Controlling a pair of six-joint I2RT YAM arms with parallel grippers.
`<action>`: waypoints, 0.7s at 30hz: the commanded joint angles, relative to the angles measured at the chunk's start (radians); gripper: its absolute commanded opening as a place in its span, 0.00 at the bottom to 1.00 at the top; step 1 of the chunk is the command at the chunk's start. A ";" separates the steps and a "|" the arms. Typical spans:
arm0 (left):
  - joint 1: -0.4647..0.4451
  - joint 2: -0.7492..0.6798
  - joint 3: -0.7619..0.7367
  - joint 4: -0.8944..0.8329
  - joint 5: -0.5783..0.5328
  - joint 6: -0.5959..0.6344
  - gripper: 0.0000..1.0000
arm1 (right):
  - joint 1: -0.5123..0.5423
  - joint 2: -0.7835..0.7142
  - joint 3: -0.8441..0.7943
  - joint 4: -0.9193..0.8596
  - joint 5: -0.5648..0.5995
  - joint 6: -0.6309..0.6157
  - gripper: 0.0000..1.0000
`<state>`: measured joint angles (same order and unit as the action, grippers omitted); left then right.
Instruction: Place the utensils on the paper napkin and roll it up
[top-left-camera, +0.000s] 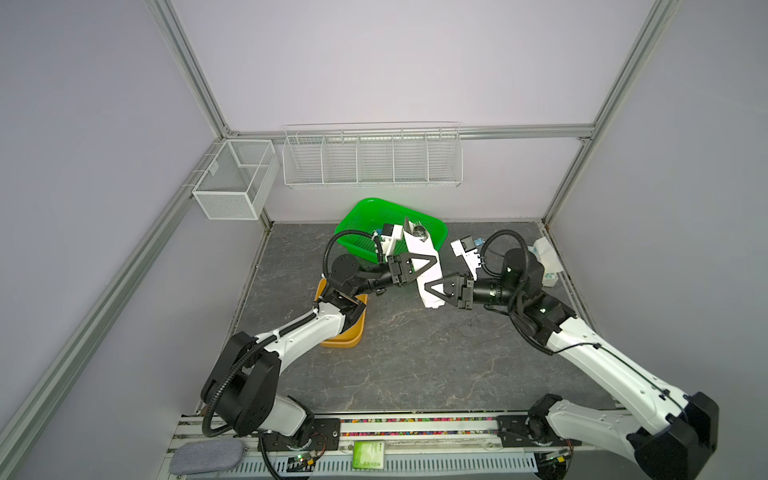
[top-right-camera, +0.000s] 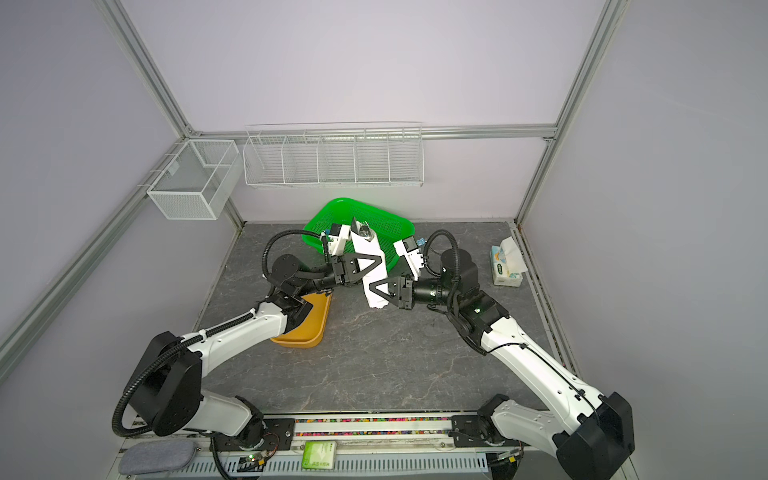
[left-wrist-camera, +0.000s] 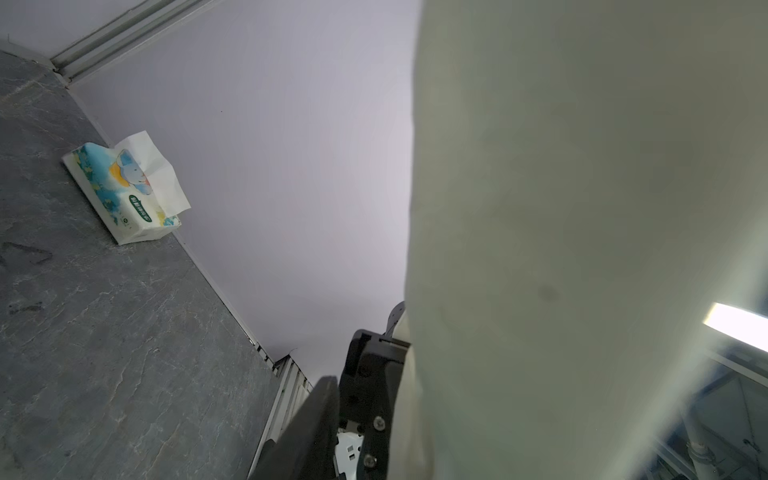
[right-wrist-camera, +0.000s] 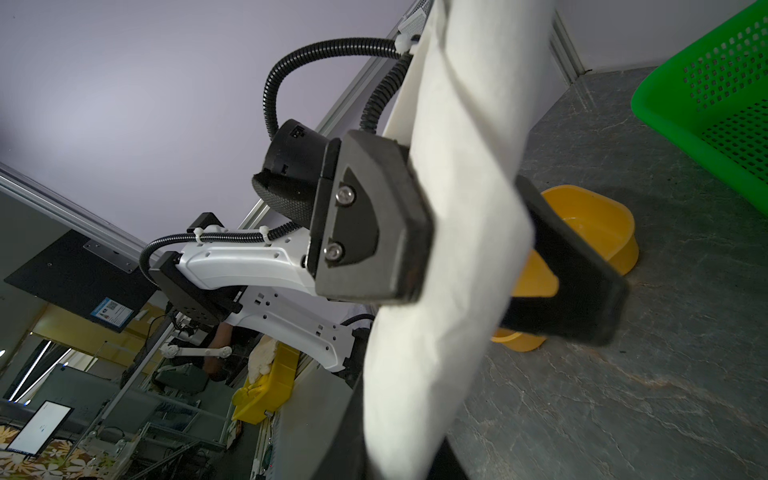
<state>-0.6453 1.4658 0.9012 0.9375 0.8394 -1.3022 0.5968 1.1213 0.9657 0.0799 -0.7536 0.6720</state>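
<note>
Paper napkin (top-left-camera: 419, 249): rolled into a white tube, held up off the table (top-left-camera: 415, 365), just above centre of both top views, its upper end overlapping the green basket (top-left-camera: 365, 216) in the picture.
Utensils (top-left-camera: 417, 230): one shiny rounded end poking out of the roll's upper end; the rest hidden inside, so the count cannot be checked.
Right gripper (top-left-camera: 432, 286): pinched narrow on the lower part of the roll.
Left gripper (top-left-camera: 430, 261): jaws on either side of the roll's middle; gripping or slack, cannot tell.
Done: loading and rolling, by the look of it.
Left: likely only setting the roll down and letting go.
Nearby: yellow tub (top-left-camera: 345, 340) at left centre, tissue pack (top-right-camera: 505, 266) at right, both apart from the roll.
</note>
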 joint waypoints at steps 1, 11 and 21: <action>-0.008 0.003 0.033 0.043 0.025 -0.019 0.43 | -0.004 -0.012 -0.009 0.071 -0.030 0.004 0.16; -0.008 0.000 0.041 0.073 0.045 -0.025 0.47 | -0.003 0.006 -0.005 0.089 -0.043 0.017 0.16; -0.008 0.007 0.045 0.101 0.044 -0.037 0.25 | -0.004 -0.015 -0.006 0.071 -0.026 0.009 0.16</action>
<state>-0.6491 1.4666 0.9165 0.9897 0.8658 -1.3239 0.5968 1.1271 0.9627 0.1120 -0.7757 0.6811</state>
